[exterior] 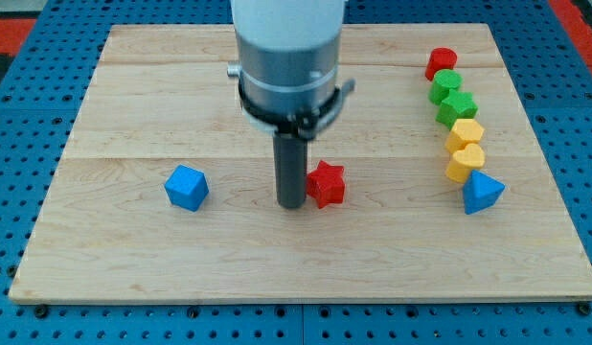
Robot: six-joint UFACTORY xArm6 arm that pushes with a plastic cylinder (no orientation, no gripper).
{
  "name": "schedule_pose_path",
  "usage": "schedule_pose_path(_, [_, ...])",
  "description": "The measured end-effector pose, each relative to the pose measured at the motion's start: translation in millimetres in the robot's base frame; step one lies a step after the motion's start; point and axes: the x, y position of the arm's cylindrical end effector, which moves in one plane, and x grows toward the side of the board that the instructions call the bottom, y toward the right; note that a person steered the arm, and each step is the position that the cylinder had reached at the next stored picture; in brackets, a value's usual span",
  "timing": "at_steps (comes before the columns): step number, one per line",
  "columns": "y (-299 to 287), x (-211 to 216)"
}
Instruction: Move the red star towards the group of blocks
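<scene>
The red star lies near the middle of the wooden board. My tip rests on the board just to the star's left, touching or nearly touching it. The group of blocks stands in a column at the view's right: a red block at the top, two green blocks, two yellow blocks, and a blue triangular block at the bottom.
A blue cube-like block lies alone at the view's left, level with the star. The arm's grey and white body hangs over the board's upper middle. A blue perforated surface surrounds the board.
</scene>
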Motion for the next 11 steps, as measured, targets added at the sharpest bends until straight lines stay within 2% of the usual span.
schedule_pose_path(1, [-11.9,-0.7])
schedule_pose_path(2, [44.3,-17.2])
schedule_pose_path(3, [46.8,-24.3])
schedule_pose_path(4, [78.6,-18.7])
schedule_pose_path(5, [134.1,20.4])
schedule_pose_path(6, [159.9,51.6])
schedule_pose_path(9, [174.0,103.5])
schedule_pose_path(11, [187.3,95.0])
